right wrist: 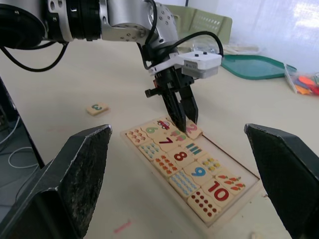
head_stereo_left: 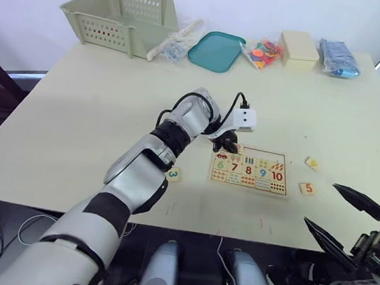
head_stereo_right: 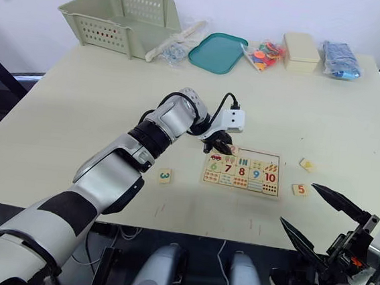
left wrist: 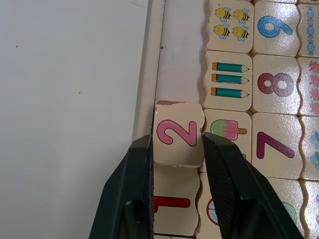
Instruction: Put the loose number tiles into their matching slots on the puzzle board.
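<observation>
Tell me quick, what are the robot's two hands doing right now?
Left gripper: closed on the 2 tile, over the puzzle board.
Right gripper: open, holding nothing.

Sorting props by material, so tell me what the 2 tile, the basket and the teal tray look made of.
2 tile, held in the left pincer: pale wood by its look, matte, with a printed pink digit and a rough chipped upper edge. Basket: likely moulded plastic, dull sage green, walls pierced with regular slots. Teal tray: probably plastic, smooth with a slight sheen and a raised rim.
</observation>
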Motion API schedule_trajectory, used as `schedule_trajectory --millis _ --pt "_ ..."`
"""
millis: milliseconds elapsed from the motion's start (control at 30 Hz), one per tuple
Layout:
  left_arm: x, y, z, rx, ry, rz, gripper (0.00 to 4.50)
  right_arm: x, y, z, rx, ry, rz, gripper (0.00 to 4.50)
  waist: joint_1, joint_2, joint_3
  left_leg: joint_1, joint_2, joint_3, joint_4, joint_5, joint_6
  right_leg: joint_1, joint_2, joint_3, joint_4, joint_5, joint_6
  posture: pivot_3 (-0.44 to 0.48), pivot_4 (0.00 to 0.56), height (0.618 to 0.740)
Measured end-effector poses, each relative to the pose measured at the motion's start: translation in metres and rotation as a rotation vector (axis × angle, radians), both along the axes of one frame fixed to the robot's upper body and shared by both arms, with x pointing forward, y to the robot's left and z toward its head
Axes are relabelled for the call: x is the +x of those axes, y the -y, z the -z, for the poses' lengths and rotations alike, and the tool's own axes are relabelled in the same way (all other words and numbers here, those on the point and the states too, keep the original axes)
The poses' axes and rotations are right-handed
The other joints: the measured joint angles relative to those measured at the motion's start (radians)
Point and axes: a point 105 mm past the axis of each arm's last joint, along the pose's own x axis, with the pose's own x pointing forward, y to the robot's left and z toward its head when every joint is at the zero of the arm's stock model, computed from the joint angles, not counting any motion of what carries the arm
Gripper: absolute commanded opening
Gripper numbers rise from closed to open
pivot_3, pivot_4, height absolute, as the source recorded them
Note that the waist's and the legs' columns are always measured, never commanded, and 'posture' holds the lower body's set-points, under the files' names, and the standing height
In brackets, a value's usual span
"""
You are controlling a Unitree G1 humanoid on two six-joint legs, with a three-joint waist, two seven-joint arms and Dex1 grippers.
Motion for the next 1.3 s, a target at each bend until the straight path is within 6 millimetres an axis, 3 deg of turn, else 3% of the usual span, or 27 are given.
schedule_trajectory --millis 1300 --pt "-0.0020 -0.0017 0.0010 0.008 -0.016 0.001 0.96 -0.0062 0.0050 0.0026 -0.011 -0.027 0.001 4.50 0.000 0.000 0.000 0.000 0.000 0.000 0.000 0.000 0.000 0.000 0.000 0.000 0.000 0.000 0.000 0.000 0.150 0.740"
